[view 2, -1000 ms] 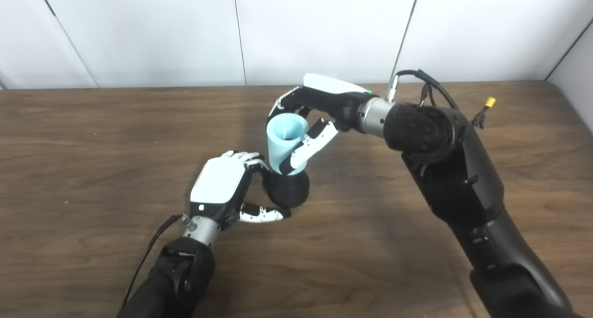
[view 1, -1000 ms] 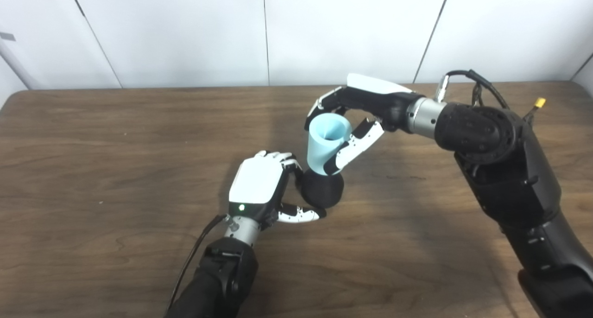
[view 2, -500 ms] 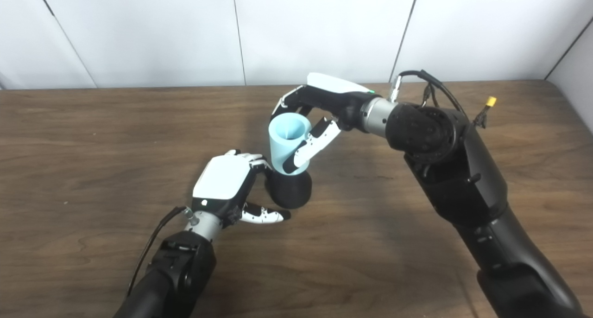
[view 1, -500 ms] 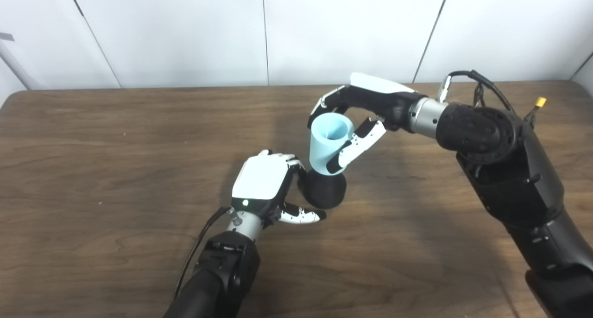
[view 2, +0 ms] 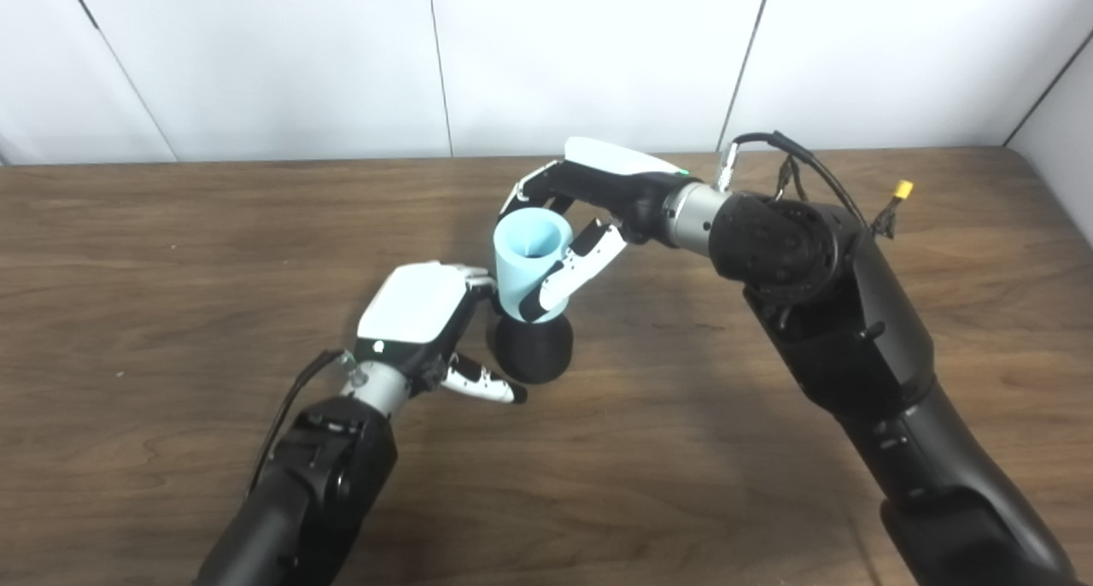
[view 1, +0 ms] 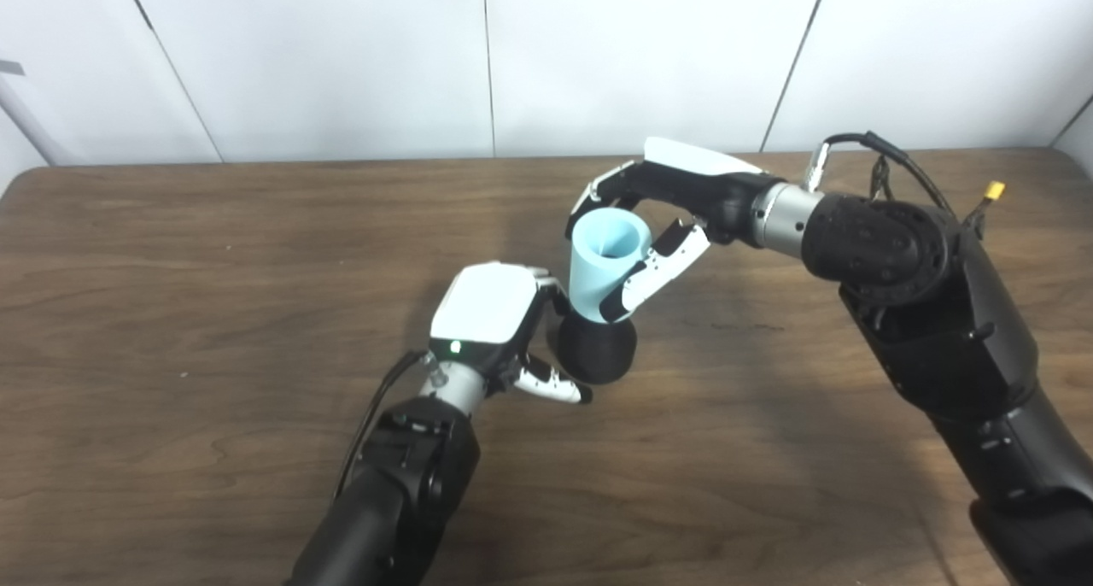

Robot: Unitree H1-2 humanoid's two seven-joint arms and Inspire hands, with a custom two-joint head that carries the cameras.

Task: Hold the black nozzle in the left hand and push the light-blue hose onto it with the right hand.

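Two robot hands engaged: left robot hand [view 1: 491, 319] wraps the black nozzle [view 1: 596, 353] on the worktop [view 1: 213, 270], apparently steadying it. Right robot hand [view 1: 662, 219], from 2 o'clock, clamps the upright light-blue hose [view 1: 598, 257] for downward seating.

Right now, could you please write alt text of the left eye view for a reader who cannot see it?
The right hand holds a light-blue hose upright, its lower end on a black nozzle that the left hand grips from the side with its fingers. Both black arms reach over a brown wooden table before a white panelled wall.
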